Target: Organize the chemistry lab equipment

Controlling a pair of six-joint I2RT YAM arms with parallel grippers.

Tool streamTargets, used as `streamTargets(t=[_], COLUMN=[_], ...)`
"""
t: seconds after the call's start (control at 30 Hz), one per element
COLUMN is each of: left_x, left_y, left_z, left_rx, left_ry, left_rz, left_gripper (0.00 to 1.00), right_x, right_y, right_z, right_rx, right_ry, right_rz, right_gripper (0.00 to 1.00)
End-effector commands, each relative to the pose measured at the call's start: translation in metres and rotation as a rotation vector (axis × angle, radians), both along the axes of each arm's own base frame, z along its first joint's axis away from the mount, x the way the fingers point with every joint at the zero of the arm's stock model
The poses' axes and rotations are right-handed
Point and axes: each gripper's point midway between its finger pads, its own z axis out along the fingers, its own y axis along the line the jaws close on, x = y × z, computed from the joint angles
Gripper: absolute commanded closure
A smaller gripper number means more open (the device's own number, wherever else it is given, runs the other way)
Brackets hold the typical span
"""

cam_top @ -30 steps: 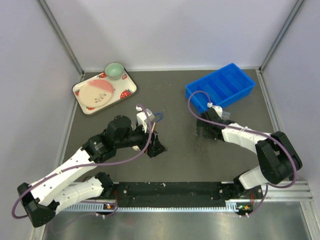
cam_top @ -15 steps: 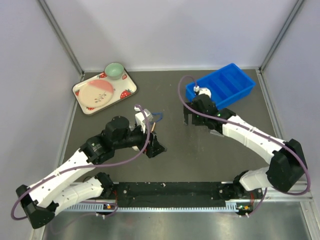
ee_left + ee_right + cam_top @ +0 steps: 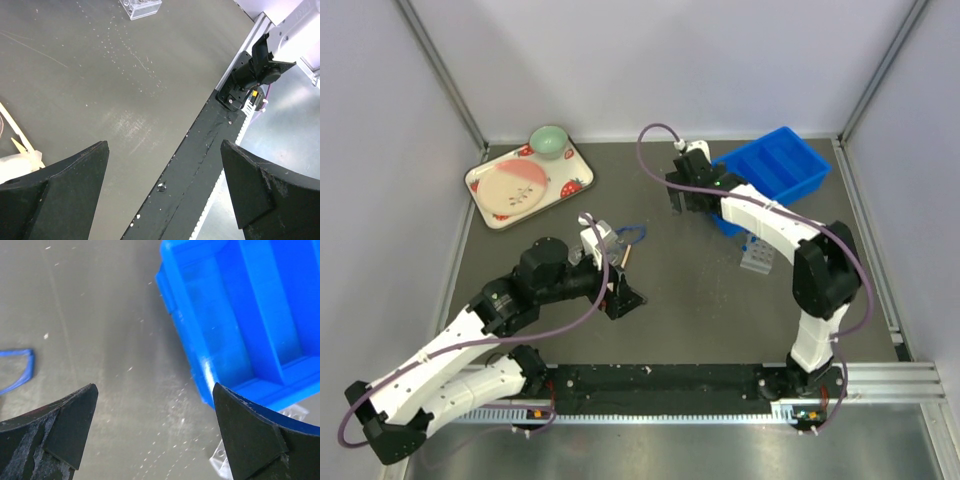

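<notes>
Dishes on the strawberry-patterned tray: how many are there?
2. A small green bowl sits at the far corner of the tray; a pink plate lies across its middle. Nothing blocks the tray, so none should be hidden.

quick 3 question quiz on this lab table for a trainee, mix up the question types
1. True or false: the left gripper and the right gripper are both open with nothing between their fingers.
2. Where does the clear rack lie?
A. on the table, outside the blue bin
B. inside the bin
C. on the pink plate
3. Fill in the blank: the green bowl sits on a corner of the ___.

Key: 1 true; 2 A; 3 tray
</notes>
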Motion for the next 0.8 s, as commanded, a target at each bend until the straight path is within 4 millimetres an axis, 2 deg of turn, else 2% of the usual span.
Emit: streamTargets(t=[0.0, 0.13, 0.3, 0.33, 0.5, 0.6, 0.77], left_x=[-0.001, -0.003, -0.003, -0.002, -0.002, -0.002, -0.002], left_y=[0.005, 0.008, 0.009, 0.010, 0.012, 0.013, 0.014], left_z=[0.005, 0.005, 0.005, 0.004, 0.005, 0.005, 0.004], left_rx=[-0.007, -0.005, 0.001, 0.006, 0.015, 0.017, 0.018], left_ry=[-0.039, -0.049, -0.055, -0.058, -0.064, -0.064, -0.063], left_rz=[0.006, 0.005, 0.004, 0.008, 0.012, 0.015, 0.023], left_gripper=[0.01, 0.01, 0.01, 0.01, 0.01, 0.01, 0.01], right_x=[0.041, 0.057, 0.070, 0.072, 0.081, 0.085, 0.088], right_y=[-0.028, -0.033, -0.028, -0.027, -0.018, -0.017, -0.018], right_z=[0.028, 0.028, 0.014, 0.005, -0.012, -0.023, -0.035], right_rx=[-0.080, -0.107, -0.124, -0.132, -0.121, -0.133, -0.134], right_ry=[-0.093, -0.099, -0.079, -0.065, -0.038, -0.023, -0.004], right_rz=[-0.055, -0.044, -0.025, -0.025, -0.008, -0.009, -0.017], right_gripper=[0.01, 0.01, 0.02, 0.02, 0.08, 0.14, 0.33])
